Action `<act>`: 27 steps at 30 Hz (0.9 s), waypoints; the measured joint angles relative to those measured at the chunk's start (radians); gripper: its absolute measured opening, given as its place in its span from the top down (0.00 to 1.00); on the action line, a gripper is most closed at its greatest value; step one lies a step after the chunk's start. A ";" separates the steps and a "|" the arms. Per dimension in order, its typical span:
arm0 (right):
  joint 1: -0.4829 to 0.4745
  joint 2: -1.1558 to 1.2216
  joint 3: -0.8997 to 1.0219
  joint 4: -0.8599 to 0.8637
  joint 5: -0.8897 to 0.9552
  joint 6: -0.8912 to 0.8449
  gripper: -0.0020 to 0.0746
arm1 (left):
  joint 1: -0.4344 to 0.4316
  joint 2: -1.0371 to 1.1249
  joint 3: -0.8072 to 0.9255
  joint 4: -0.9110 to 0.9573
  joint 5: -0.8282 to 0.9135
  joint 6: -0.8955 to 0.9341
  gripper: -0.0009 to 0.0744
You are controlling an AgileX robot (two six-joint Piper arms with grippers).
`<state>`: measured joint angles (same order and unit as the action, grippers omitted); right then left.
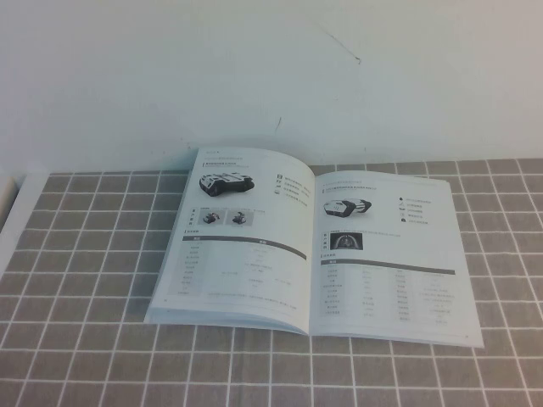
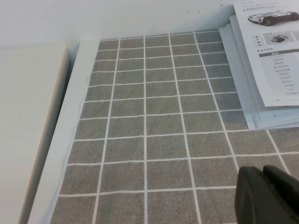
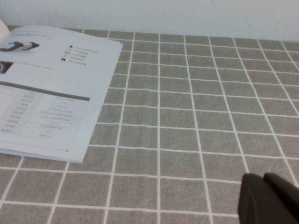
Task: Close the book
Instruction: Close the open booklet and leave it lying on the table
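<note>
On the bench (image 1: 17,199), a grey cloth (image 1: 85,254) ruled in white squares carried one book (image 1: 314,246). It lay open and face up near the white wall (image 1: 254,68), roughly at the middle of the cloth. Its two printed pages were spread to either side of the spine. The left half rose a little toward the spine, and the leaves beneath it were fanned out along the outer edge.

Neither arm reached into the high view, and each gripper appeared only at the edge of its own wrist view. The left gripper (image 2: 262,169) hung low over the cloth on the book's left side. It was pointed across open squares toward the book's near left corner, and bare cloth lay between it and the stacked leaves (image 2: 261,70). The right gripper (image 3: 264,176) hung low over the cloth on the book's right side, well apart from the right page (image 3: 51,98).

That made one book and two grippers. On each gripper the two dark fingers lay together with only a thin seam between them. Both were closed on nothing and touched neither the book nor the cloth, as far as the wrist views showed.
</note>
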<state>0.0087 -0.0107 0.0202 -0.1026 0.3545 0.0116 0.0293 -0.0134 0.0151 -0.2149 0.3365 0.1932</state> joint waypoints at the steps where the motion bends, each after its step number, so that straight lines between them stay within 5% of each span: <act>1: 0.000 0.000 0.000 0.000 0.000 0.000 0.98 | 0.000 0.000 0.000 0.000 0.000 0.000 0.99; 27: 0.000 0.000 0.000 0.000 0.000 0.000 0.98 | 0.000 0.000 0.000 -0.002 0.000 0.037 0.99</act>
<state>0.0087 -0.0107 0.0202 -0.1026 0.3545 0.0116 0.0293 -0.0134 0.0151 -0.2168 0.3365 0.2298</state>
